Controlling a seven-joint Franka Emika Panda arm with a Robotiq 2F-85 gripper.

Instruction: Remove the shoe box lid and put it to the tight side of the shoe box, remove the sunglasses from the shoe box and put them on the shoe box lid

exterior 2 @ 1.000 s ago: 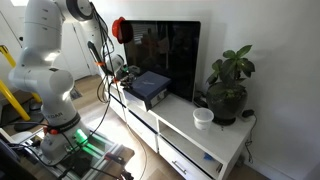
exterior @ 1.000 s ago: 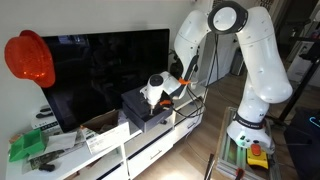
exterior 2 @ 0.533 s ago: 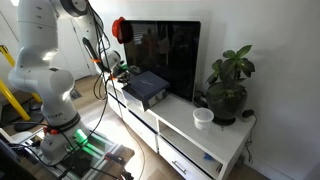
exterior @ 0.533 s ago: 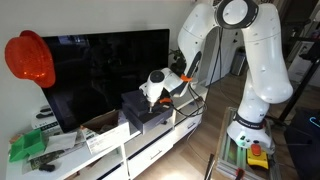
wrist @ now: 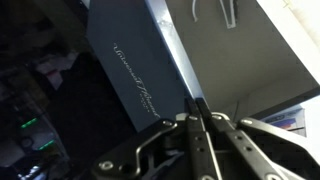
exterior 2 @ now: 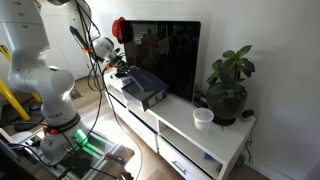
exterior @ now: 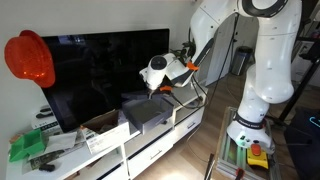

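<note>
Tilting up off the shoe box on the white TV cabinet, the shoe box lid — flat, blue-black, crossed by pale cursive script reading "Universal Thread" — is pinched at its rim by the gripper, fingers pressed together.

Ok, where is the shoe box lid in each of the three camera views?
In an exterior view: the shoe box lid is at centre, tilted, in front of the TV.
In an exterior view: the lid is left of centre, tilted.
Wrist view: the lid fills the left half, its edge pinched by the gripper.
Shared landmark: the shoe box, right by the lid.
</note>
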